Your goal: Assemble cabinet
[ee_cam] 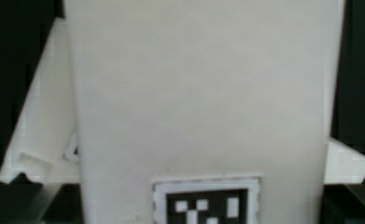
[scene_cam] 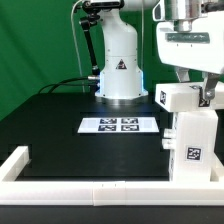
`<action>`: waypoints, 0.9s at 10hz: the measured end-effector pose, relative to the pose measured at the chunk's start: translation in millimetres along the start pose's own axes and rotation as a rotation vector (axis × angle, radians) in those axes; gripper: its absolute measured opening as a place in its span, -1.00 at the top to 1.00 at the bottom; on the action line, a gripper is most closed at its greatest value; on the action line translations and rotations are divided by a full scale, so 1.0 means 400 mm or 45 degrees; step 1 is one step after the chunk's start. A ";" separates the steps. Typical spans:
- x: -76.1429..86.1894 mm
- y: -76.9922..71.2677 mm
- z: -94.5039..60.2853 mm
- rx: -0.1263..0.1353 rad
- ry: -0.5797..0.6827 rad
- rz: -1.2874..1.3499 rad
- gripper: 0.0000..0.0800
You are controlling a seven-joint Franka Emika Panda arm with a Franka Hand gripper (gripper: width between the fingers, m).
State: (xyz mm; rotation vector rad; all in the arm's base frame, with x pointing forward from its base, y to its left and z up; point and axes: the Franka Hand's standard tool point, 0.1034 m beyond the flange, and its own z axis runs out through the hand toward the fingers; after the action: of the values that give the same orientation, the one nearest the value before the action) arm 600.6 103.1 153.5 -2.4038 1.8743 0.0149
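Observation:
The cabinet's large white box shell (scene_cam: 192, 145) stands upright at the exterior view's right, with a tag on its front. A smaller white tagged cabinet block (scene_cam: 176, 97) sits at its top. My gripper (scene_cam: 200, 92) comes down from above, and a dark finger lies against the block's side, shut on it. In the wrist view a tall white panel of the cabinet (ee_cam: 197, 100) fills the frame, with a tag (ee_cam: 209, 205) low on it. It stands between my fingers. Another white part (ee_cam: 37, 130) slants behind it.
The marker board (scene_cam: 120, 124) lies flat mid-table on the black surface. The white robot base (scene_cam: 118, 70) stands behind it. The low white border rail (scene_cam: 90, 190) runs along the front edge and turns up the exterior view's left side. A green backdrop stands behind.

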 end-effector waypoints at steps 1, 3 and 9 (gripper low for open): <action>-0.004 -0.002 -0.001 0.005 0.000 0.122 -0.39; 0.001 -0.004 -0.001 0.007 -0.009 0.178 -0.39; -0.007 -0.020 -0.052 0.080 -0.099 0.300 -0.99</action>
State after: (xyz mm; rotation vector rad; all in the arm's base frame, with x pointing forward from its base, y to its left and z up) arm 606.7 106.1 174.9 -2.0987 2.0763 0.0636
